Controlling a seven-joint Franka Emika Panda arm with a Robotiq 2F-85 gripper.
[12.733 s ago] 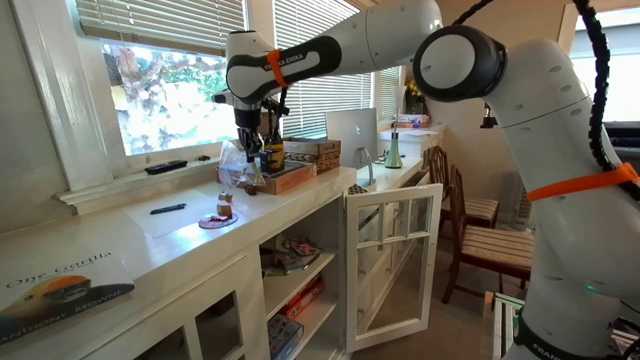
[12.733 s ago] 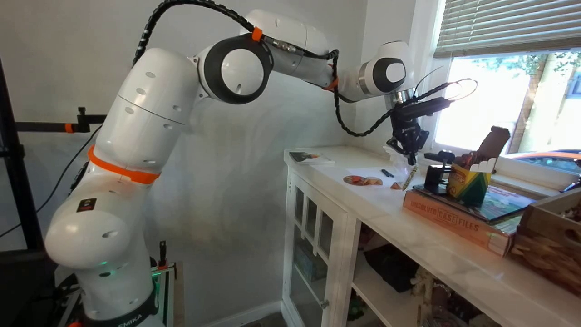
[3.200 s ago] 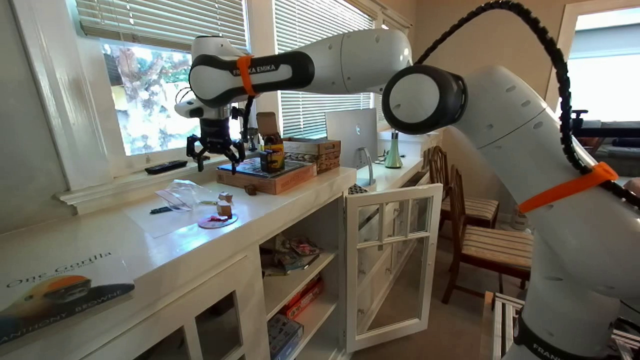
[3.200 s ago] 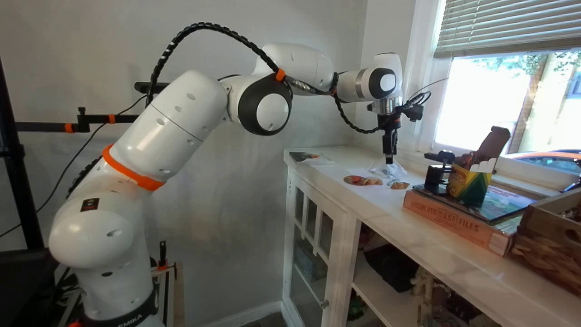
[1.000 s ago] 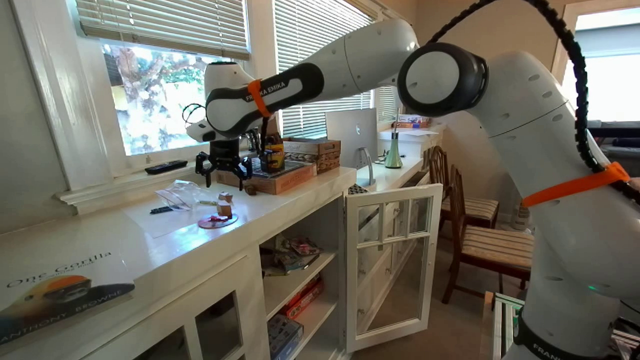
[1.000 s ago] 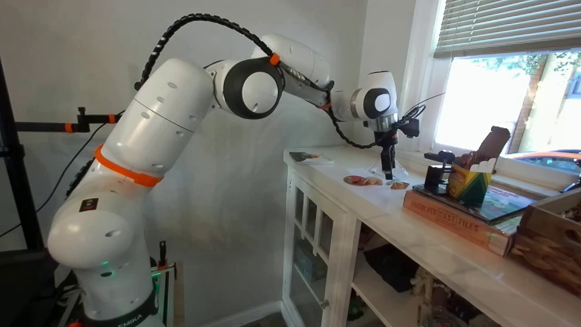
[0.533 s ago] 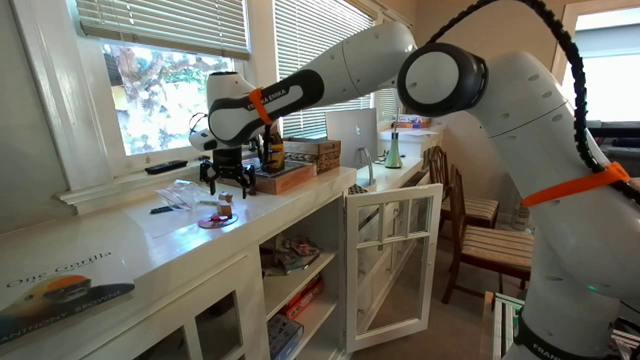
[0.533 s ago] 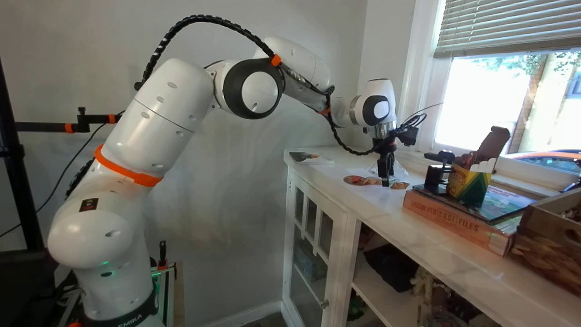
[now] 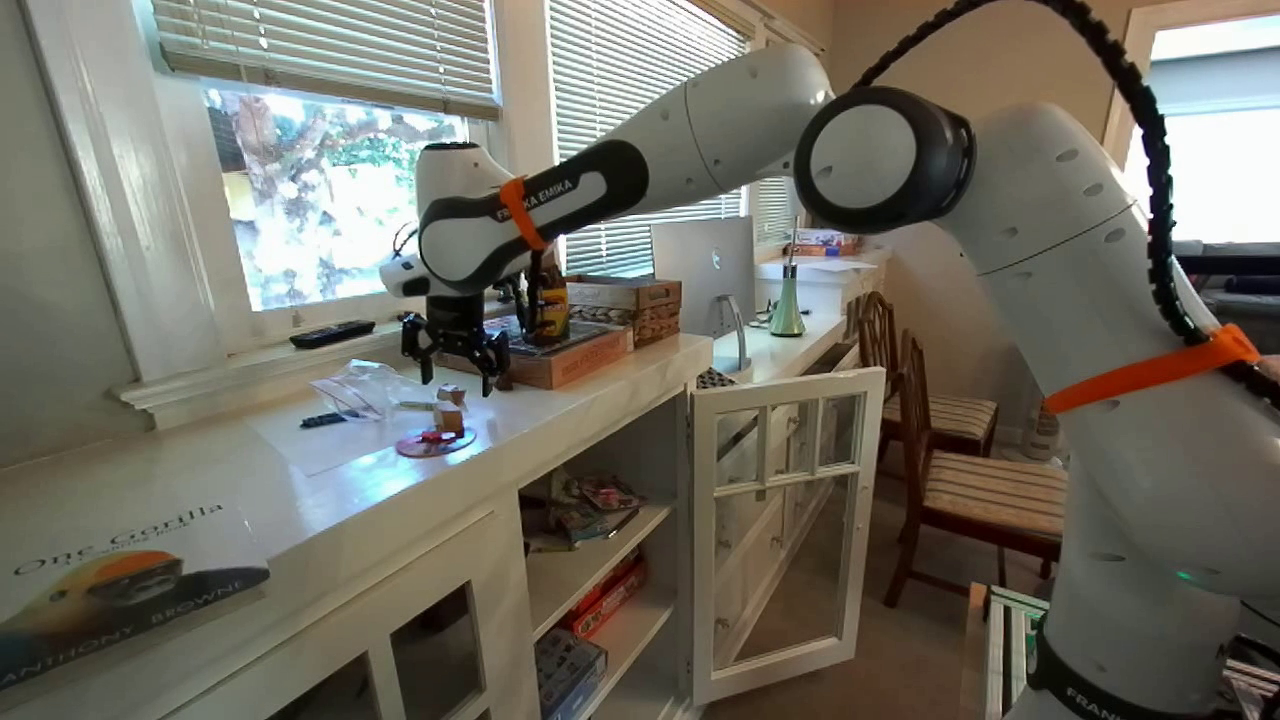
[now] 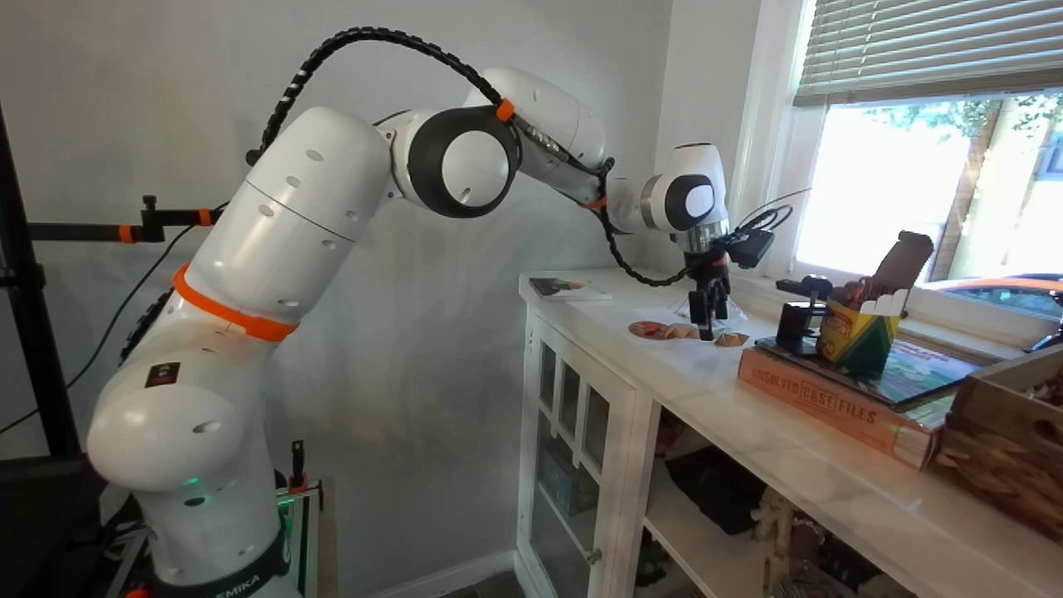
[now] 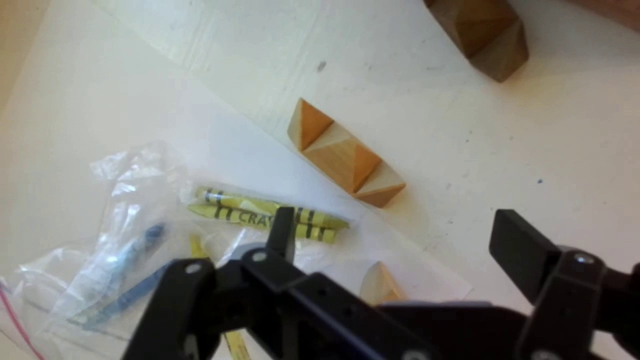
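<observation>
My gripper (image 11: 392, 225) stands open just above the white counter, nothing between its fingers. In the wrist view a faceted wooden piece (image 11: 345, 155) lies ahead of the gap. Part of a second wooden piece (image 11: 380, 287) shows beneath the gripper body, and a third, darker one (image 11: 480, 30) lies at the top. Two yellow-green crayons (image 11: 215, 200) pass under the left finger, in or under the clear plastic bag (image 11: 140, 175). In an exterior view, the gripper (image 9: 457, 380) hangs over the wooden pieces (image 9: 450, 396) by a round coloured disc (image 9: 418, 449).
A white paper sheet (image 11: 235, 140) lies under the bag. A flat orange game box (image 10: 830, 399) carries a yellow crayon box (image 10: 855, 332) and a black stand (image 10: 796, 326). Also there are a wooden crate (image 10: 1009, 448), a picture book (image 9: 140, 580) and an open cabinet door (image 9: 785, 530).
Earlier the gripper held the bag up with a crayon; later it was open above the bag lying on the counter. Over the last second it came lower, then turned slightly.
</observation>
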